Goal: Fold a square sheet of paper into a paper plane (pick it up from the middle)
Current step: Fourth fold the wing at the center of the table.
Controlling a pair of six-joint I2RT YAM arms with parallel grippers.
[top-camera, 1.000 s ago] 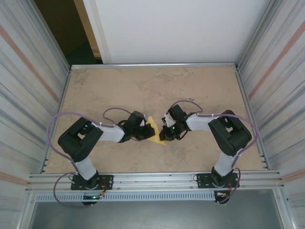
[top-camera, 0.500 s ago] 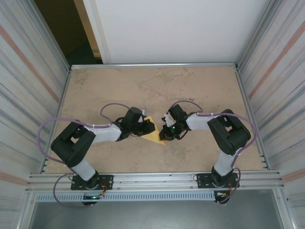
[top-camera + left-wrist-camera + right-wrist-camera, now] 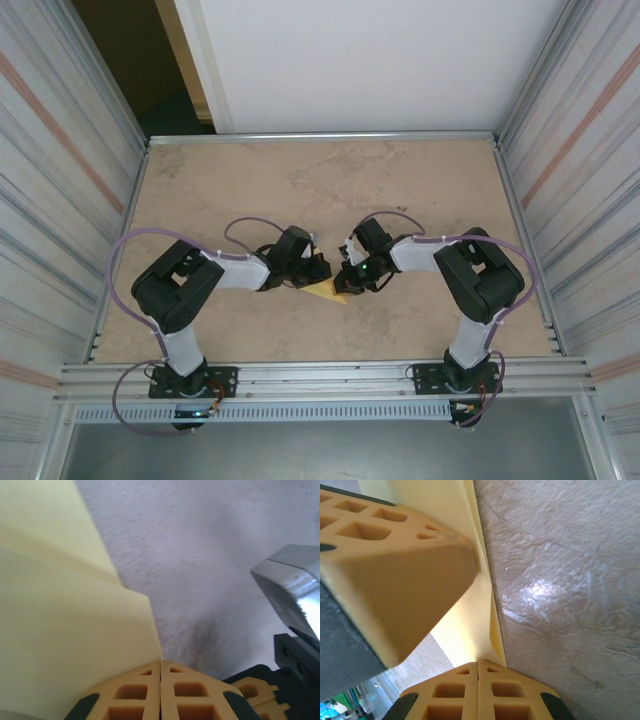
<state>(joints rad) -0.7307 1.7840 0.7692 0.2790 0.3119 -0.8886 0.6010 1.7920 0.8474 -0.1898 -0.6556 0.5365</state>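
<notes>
Now the left claw [image 3: 312, 270] has slid further over the paper plane [image 3: 327, 290]. Its far tip, free a second ago, is hidden under that claw, and just a yellow wedge shows between it and the right claw [image 3: 346, 280]. Both claws are clenched, pads together, against the paper on the desk [image 3: 300, 180]; whether either pinches it, I cannot tell. I judge a crease is being pressed flat.

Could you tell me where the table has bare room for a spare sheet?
The far half of the table, by the back wall, is bare; so is the near strip between the left base and right base. The middle is crowded: left hand and right hand meet at the paper.
</notes>
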